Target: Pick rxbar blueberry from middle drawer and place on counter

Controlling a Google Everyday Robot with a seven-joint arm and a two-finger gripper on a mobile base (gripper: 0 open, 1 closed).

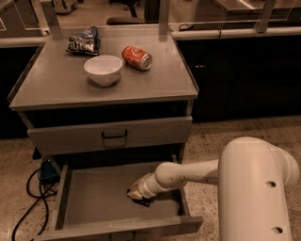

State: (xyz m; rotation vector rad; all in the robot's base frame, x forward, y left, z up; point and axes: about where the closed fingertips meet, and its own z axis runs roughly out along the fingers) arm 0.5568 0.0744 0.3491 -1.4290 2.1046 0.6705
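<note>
Honestly can't tell opening or hold on the end effector (136, 191), down in the middle drawer (94, 209) right on the rxbar blueberry (141, 201) lying flat, so could easily slip off that thin wrapper or clip the drawer above (70, 139) heading for the surface (56, 87).

A speckled terrazzo floor (221, 129) in beige and brown runs around a grey metal drawer cabinet (155, 132). Behind it stands a long row of dark, nearly black panels (244, 75), capped by a pale horizontal rail (235, 34) with metal uprights (163, 14) rising from it. Black cables (26, 197) loop over the floor at the left, beside a small blue box (48, 170). The light is dim and warm. The end effector (139, 192) sits low inside the cabinet's open drawer (94, 202)
</note>
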